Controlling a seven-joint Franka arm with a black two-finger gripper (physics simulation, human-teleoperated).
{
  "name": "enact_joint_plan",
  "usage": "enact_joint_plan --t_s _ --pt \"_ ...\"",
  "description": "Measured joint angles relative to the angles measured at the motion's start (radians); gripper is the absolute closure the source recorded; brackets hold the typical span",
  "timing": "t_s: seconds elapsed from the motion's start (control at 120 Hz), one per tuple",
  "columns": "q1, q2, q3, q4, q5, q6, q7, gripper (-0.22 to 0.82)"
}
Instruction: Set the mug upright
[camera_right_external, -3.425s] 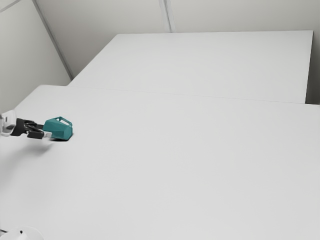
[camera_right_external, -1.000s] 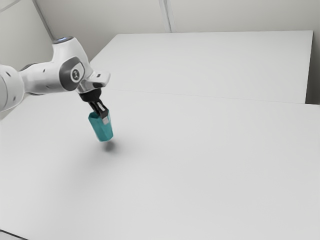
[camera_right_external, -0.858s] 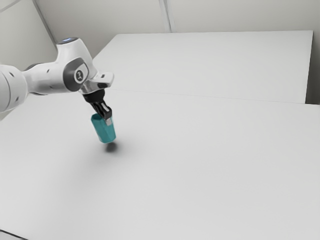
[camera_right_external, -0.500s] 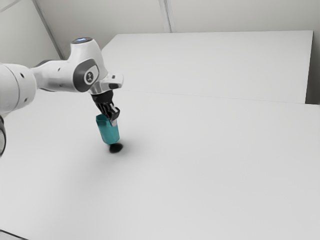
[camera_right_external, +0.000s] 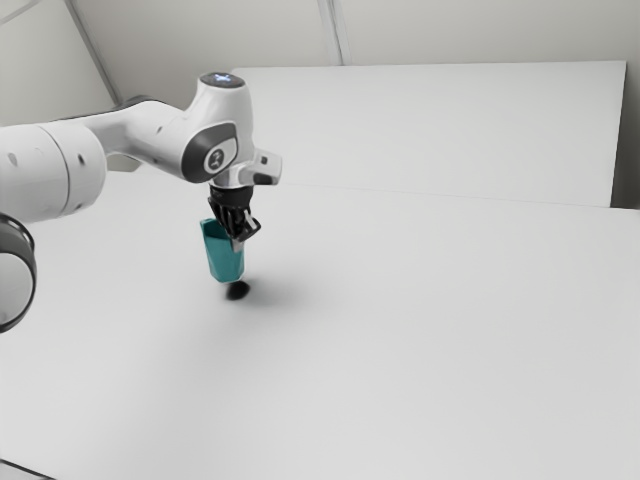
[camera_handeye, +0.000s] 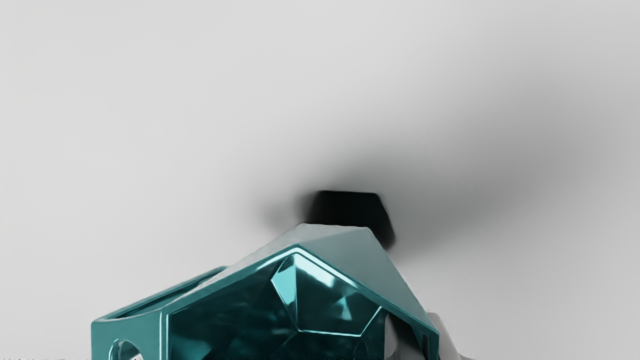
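Above the broad, smooth white table (camera_right_external: 400, 330) reaches the white-and-grey jointed arm (camera_right_external: 150, 140). The faceted, glossy teal mug (camera_right_external: 224, 258) hangs just above the table, mouth up, long axis near vertical, top leaning slightly toward the exterior view's left. The black two-finger gripper (camera_right_external: 238, 242) pinches its wall, jaws nearly together, one finger inside. The angular teal handle (camera_handeye: 105, 332) points away from the pinched wall.

Soft, bright light casts a dark shadow (camera_right_external: 237, 291) beneath the mug (camera_right_external: 223, 257).
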Motion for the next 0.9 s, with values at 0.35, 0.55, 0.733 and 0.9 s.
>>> enact_joint_plan --t_s 0.35,0.55,0.733,0.9 --pt "-0.001 0.0 -0.003 0.024 -0.051 -0.04 -0.129 0.79" --pt "-0.001 0.003 -0.003 0.031 -0.149 -0.1 -0.198 0.79" --pt "-0.001 0.016 -0.003 0.031 -0.18 -0.132 -0.242 0.79" --pt "-0.001 0.024 -0.006 0.031 -0.196 -0.125 -0.27 0.79"
